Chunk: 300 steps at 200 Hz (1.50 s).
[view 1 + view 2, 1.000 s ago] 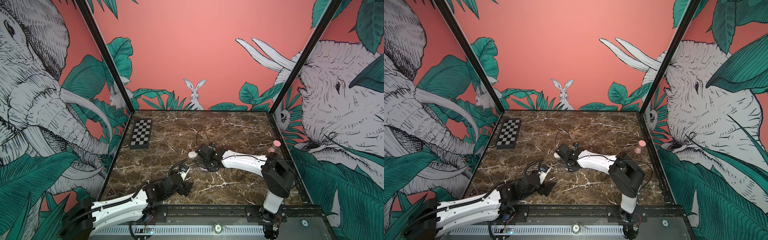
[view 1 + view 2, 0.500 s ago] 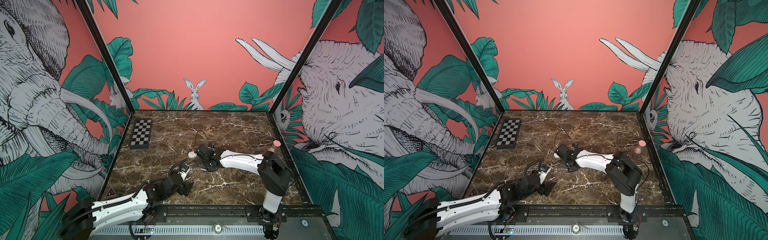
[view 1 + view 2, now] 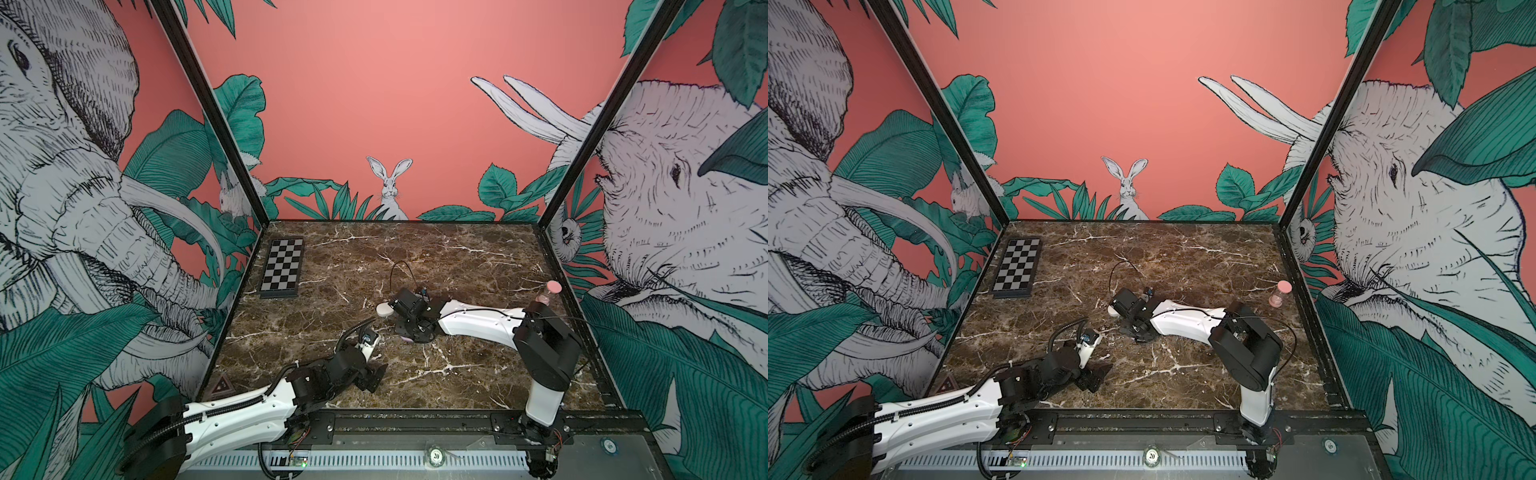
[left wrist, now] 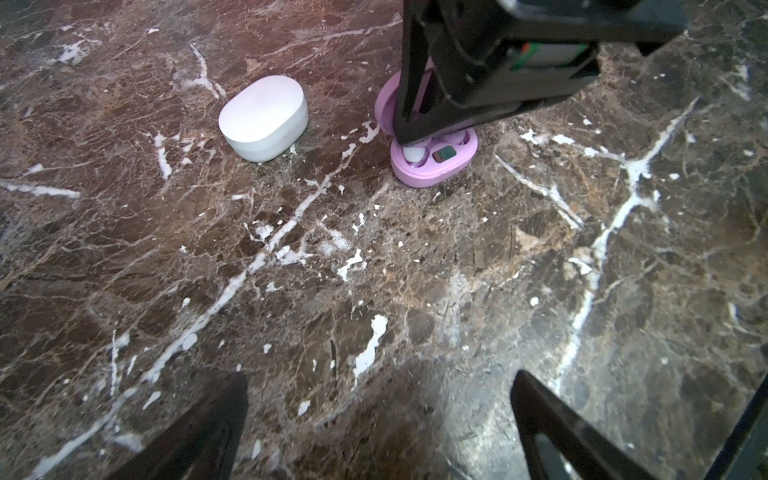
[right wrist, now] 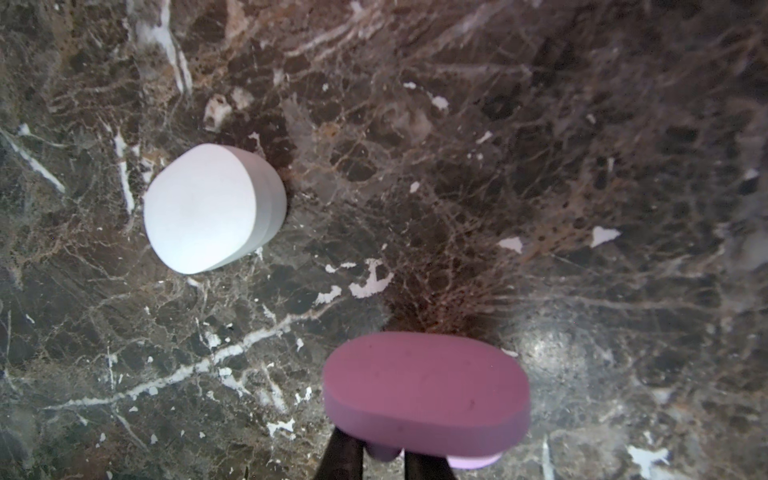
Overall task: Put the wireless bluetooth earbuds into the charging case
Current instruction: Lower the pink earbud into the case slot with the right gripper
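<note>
An open lilac charging case (image 4: 434, 166) lies on the marble with its lid (image 5: 424, 386) raised. My right gripper (image 4: 409, 135) reaches down into it, shut on a small rounded earbud (image 5: 384, 451) between its fingertips. In the left wrist view that pale earbud (image 4: 413, 154) sits in the case's slot right under the tips. A closed white case (image 4: 264, 118) lies beside it. In both top views the right gripper (image 3: 413, 332) covers most of the lilac case. My left gripper (image 4: 374, 415) hovers open and empty near the front edge.
A checkerboard (image 3: 281, 268) lies at the back left and a pink hourglass (image 3: 548, 293) stands by the right wall. A black cable loop (image 3: 399, 270) rises behind the right wrist. Mural-covered walls enclose the marble table (image 3: 457, 257).
The right arm's elbow has shifted slightly to the left while its gripper stays at the lilac case. The left arm has not moved.
</note>
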Each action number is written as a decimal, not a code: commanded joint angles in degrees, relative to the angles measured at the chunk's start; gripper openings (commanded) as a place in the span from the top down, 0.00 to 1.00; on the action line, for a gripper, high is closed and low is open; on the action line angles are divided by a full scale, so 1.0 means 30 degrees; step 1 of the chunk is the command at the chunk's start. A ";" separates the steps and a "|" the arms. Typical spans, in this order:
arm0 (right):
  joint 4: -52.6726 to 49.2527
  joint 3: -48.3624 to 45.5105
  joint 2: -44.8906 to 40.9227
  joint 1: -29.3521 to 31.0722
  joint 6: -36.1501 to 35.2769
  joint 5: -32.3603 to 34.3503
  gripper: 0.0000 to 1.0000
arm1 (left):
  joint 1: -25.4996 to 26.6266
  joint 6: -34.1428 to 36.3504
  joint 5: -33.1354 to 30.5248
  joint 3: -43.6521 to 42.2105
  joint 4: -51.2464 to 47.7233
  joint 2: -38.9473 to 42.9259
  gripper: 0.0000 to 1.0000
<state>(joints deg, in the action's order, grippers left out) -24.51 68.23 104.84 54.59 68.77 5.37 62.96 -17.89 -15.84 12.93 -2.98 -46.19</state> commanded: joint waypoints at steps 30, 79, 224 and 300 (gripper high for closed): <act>0.0143 0.0080 0.0242 -0.0099 0.0101 0.0050 0.87 | 0.0074 0.0125 0.0064 0.0349 0.0395 -0.0127 0.01; 0.0255 -0.0154 0.0152 -0.0114 0.0191 0.0071 0.87 | 0.0078 0.0104 0.0064 0.0349 0.0408 -0.0164 0.01; 0.0638 -0.0718 0.0005 -0.0101 0.0562 -0.0170 0.86 | 0.0078 0.0163 0.0064 0.0407 0.0496 -0.0345 0.01; 0.0530 -0.0723 -0.0101 -0.0092 0.0542 -0.0192 0.84 | 0.0078 0.0165 0.0064 0.0437 0.0493 -0.0396 0.01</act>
<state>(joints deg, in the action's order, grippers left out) -22.94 67.00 104.86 54.57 70.24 4.93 62.96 -17.47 -15.62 12.93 -2.22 -47.24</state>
